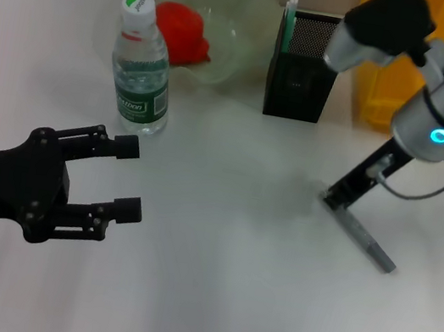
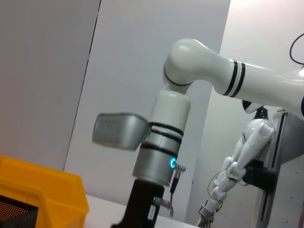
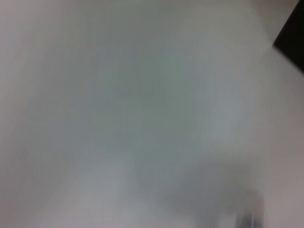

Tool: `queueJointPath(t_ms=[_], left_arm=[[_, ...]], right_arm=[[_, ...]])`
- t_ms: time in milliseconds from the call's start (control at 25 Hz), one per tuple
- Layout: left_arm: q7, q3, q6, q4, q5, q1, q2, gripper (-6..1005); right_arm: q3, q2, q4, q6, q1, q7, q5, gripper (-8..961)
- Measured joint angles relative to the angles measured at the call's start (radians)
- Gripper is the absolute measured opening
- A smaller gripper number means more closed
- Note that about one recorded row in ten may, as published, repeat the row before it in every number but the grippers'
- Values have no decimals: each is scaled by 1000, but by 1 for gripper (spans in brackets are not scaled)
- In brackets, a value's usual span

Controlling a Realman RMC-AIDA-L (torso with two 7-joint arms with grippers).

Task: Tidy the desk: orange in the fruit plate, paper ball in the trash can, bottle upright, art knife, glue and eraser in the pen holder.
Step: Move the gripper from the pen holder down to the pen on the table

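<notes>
The bottle [image 1: 141,66] stands upright on the white desk, beside the pale fruit plate [image 1: 241,6] that holds the red-orange orange [image 1: 181,32]. A grey art knife [image 1: 368,241] lies on the desk at the right, and my right gripper [image 1: 339,197] points down with its tip at the knife's far end. The black mesh pen holder [image 1: 303,64] stands behind it, with a green-white stick [image 1: 290,15] poking out that I cannot identify. My left gripper [image 1: 127,178] hovers open and empty at the front left. Paper ball and eraser are out of view.
A yellow bin [image 1: 387,83] stands right of the pen holder and shows again in the left wrist view as a yellow bin [image 2: 42,190], left of my right arm [image 2: 164,137]. The right wrist view shows mostly blurred desk surface.
</notes>
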Motion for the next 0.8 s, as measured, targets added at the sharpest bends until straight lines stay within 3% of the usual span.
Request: queueJointPath(t_ms=[160,200,400,480,520,800], left_arm=[[1,4,2,0,0,-1,0,785],[1,5,5,0,0,-4,0,785],[1,6,9,1,0,-7,0,785],[1,5,11,1,0,-7,0,785],[1,5,11,1,0,-7,0,785],[2,5,13,2,-1,-4,0,785]], right_arm=[[91,-1,-97,-5,-64,-92,87,-2],[154,-2,-130,-10,-97,-164,144,-2],[279,-3,-155,-11,-160,-319,262,-2],[369,-9,-159,-13,-217,-463,411,-2],[369,-9,-159,-13,-217,-463,411,-2],[498,-13,-66,-14,-336,-833,803,-2]])
